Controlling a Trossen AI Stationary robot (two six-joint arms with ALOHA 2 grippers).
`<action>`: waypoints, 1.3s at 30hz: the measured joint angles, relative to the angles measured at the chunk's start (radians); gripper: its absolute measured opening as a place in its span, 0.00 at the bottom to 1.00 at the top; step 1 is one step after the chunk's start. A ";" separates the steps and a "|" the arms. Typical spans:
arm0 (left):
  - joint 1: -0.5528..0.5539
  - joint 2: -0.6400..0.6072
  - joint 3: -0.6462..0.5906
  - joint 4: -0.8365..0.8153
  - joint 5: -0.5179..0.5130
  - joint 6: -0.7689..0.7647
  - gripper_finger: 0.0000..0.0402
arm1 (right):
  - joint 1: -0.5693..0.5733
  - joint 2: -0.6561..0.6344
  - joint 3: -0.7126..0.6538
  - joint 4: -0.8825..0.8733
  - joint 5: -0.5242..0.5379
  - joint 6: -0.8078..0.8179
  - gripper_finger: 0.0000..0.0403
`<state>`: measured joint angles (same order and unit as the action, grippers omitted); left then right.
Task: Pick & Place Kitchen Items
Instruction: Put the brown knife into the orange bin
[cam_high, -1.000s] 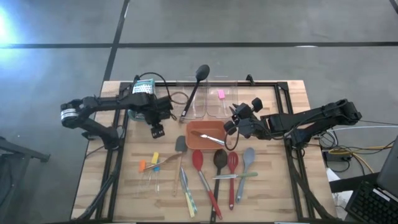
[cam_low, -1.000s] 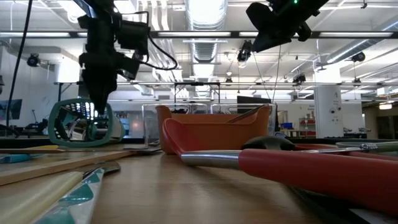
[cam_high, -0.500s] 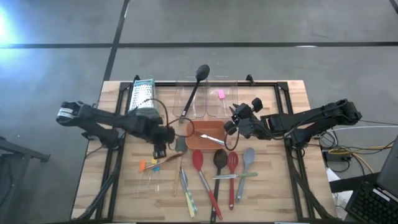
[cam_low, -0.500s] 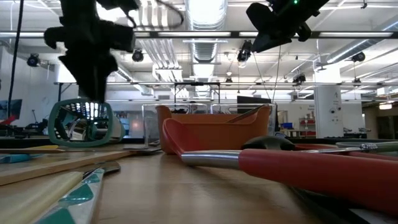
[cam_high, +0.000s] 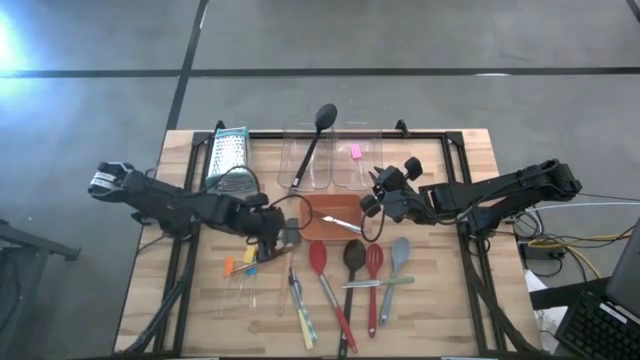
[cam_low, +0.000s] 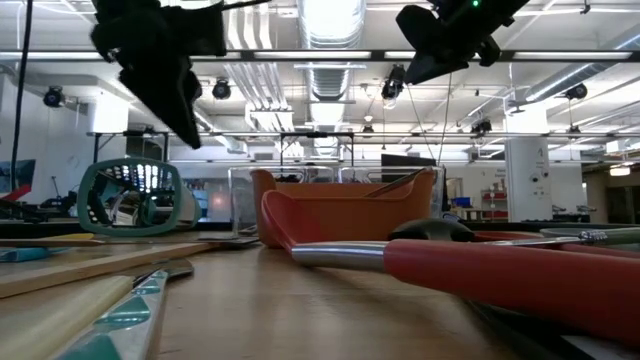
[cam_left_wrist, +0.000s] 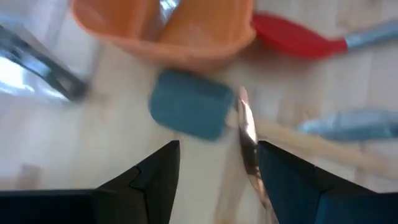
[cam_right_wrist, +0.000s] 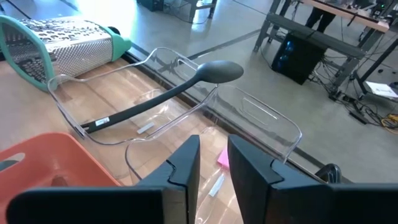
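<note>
My left gripper (cam_left_wrist: 217, 180) hangs open above the table just left of the orange tray (cam_high: 318, 232). It points steeply down over a grey-blue spatula head (cam_left_wrist: 193, 112), which lies flat on the wood with a thin shiny tool (cam_left_wrist: 247, 134) beside it. The gripper touches nothing. My right gripper (cam_right_wrist: 213, 165) hovers over the tray's right end (cam_high: 372, 200), its fingers a narrow gap apart and empty. Red, black and grey spoons and a red slotted spatula (cam_high: 360, 262) lie near the front. A black spoon (cam_right_wrist: 186, 84) leans in a clear tub (cam_high: 305, 165).
A metal box grater with teal trim (cam_high: 228, 150) lies at the far left. Two clear tubs stand along the far edge, one holding a pink piece (cam_high: 354, 151). Small orange, yellow and blue pieces (cam_high: 240, 263) and thin tools (cam_high: 300, 305) lie front left. A silver tool (cam_high: 340, 222) rests in the tray.
My left gripper has swung from beside the grater toward the table's near edge and right, ending over the grey-blue spatula head by the tray. It has turned as it went. Its fingers stay open. My right gripper has kept still.
</note>
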<state>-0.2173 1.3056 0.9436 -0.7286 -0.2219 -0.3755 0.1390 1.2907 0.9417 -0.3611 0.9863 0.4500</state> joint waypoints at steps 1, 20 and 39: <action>0.000 0.000 0.000 -0.014 0.020 -0.014 0.54 | 0.000 0.000 0.000 0.000 0.000 0.000 0.20; -0.001 0.003 -0.212 0.137 0.181 -0.137 0.54 | 0.000 0.000 0.000 0.002 0.000 0.003 0.17; -0.002 0.016 -0.299 0.202 0.264 -0.194 0.54 | 0.000 0.000 0.000 0.004 0.001 0.011 0.22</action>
<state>-0.2192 1.3219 0.6446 -0.5268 0.0417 -0.5697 0.1390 1.2907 0.9417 -0.3573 0.9871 0.4606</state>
